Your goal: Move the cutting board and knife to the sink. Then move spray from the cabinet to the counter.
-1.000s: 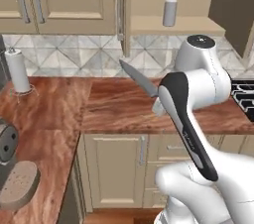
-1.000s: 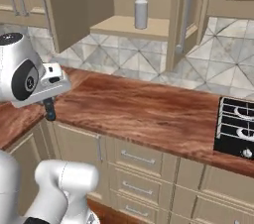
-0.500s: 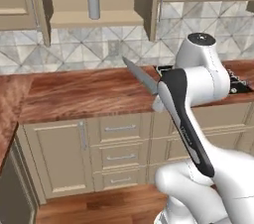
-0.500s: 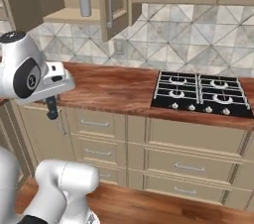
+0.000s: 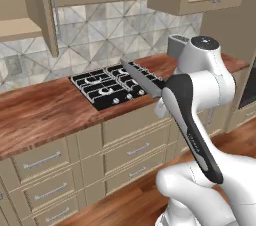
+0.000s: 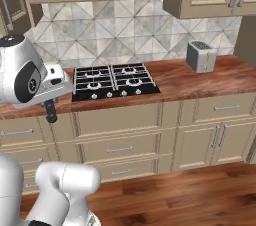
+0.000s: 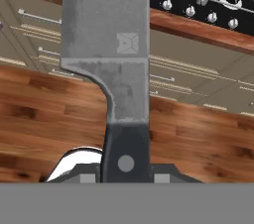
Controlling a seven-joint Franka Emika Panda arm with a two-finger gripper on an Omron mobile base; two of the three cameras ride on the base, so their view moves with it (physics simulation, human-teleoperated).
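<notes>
My gripper is shut on the black handle of the knife, whose silver-grey blade points away from the hand. In the left base view the knife juts up and left from behind my forearm, over the front edge of the counter. In the right base view the gripper hangs at the left with the handle end of the knife below it. The open cabinet stands at the upper left. The cutting board, the sink and the spray are out of view.
A black stove is set into the counter ahead. A grey toaster stands further right. Beige drawers run below the counter, and wooden floor lies in front.
The whole picture has swung, so the base has turned: paper towels and the cabinet with the spray slid off left, stove and toaster came in. The knife stays held the same way.
</notes>
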